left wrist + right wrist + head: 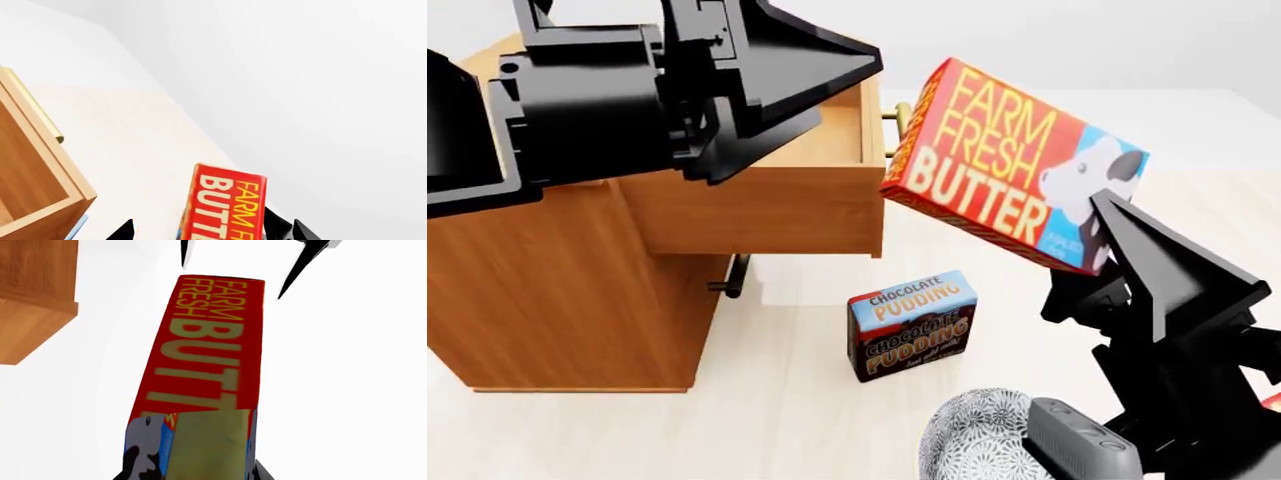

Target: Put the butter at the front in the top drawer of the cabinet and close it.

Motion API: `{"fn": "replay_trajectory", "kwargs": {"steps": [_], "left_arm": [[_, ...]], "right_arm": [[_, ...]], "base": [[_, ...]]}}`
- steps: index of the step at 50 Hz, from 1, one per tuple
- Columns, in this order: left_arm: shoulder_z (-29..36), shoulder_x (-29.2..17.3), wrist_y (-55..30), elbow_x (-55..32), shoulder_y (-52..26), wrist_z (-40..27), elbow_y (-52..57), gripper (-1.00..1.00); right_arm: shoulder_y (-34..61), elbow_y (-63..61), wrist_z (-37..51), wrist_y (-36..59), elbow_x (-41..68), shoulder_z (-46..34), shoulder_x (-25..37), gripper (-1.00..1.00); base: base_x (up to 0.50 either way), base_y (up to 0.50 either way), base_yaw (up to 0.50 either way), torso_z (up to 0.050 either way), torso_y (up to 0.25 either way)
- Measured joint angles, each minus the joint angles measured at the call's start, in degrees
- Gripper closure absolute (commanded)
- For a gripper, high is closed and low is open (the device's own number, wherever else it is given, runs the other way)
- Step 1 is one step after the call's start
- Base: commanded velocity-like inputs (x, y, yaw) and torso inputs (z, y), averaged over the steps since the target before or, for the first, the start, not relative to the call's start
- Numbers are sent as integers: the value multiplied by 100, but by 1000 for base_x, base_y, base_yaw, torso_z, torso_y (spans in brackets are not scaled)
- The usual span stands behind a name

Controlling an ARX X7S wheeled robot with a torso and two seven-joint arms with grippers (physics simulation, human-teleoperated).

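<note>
**Butter aloft beside the open top drawer**

We log the butter box (1014,165) off the table, tilted, its red printed face toward us, held in the air just right of the top drawer (761,200). Our right gripper (1108,215) pinches it at the lower end, by the blue cow panel; the right wrist view shows the box running straight out from between the fingers. In the left wrist view the box (223,205) stands between two dark fingertips, and we take those for the left arm's, not the right's

The drawer stands pulled out of the cabinet (561,290), its brass handle (897,115) close to the box's upper corner. Our left gripper (787,90) hangs over the drawer, jaws spread, holding nothing

Below, on the table (774,420): a chocolate pudding box (912,325) upright, and a patterned bowl (988,440) at the near edge, both well apart from the butter

Step in hand, as we judge it: passing the butter from the right gripper to the left. Next calls for the left arm taking it, moving it left over the opening, clearing the handle and front wall, then lowering and releasing. Closing remains
</note>
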Motion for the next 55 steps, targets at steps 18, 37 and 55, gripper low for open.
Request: {"fn": "replay_trajectory", "kwargs": {"steps": [18, 37, 55], "left_arm": [[79, 217, -275, 207, 9, 207, -338, -100], [57, 347, -511, 525, 78, 591, -320, -100], [0, 415, -694, 838, 161, 1048, -360, -100]], "right_arm": [[-69, -122, -58, 59, 24, 7, 14, 100], [-119, -224, -106, 119, 42, 3, 22, 100], [-101, -334, -239, 181, 55, -35, 42, 100]], "base": [[1, 0, 0, 1, 1], [0, 0, 0, 1, 1], [0, 0, 0, 0, 1]]}}
